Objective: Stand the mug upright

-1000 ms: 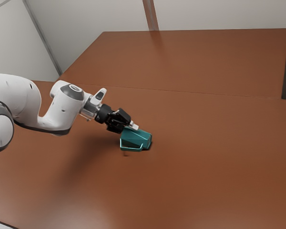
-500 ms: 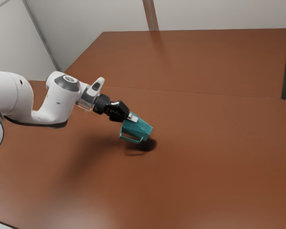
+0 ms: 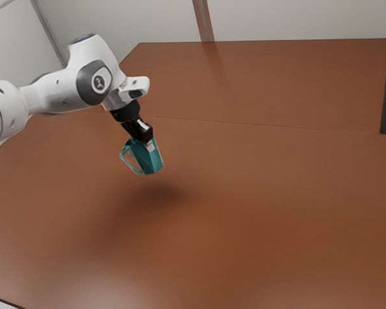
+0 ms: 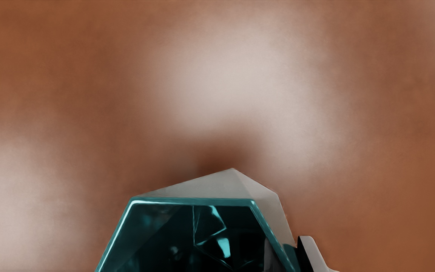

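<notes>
I saw the mug (image 3: pixel 145 158) hung tilted above the table (image 3: pixel 264 225), left of ctr. in the ext. view, gripper (image 3: pixel 149 145) clenched on it; best approach, prob.: level it, lower gently, release only w/ base flat.

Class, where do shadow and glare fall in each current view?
Exterior view: a soft shadow on the table below the raised mug, pale sheen toward the bottom edge; wrist view: broad whitish glare across the table, a dark patch beyond the mug, bright glints inside it.

Mug (image 3: pixel 147 161) in gripper (image 3: pixel 149 146), table (image 3: pixel 257 212) below (apart)
</notes>
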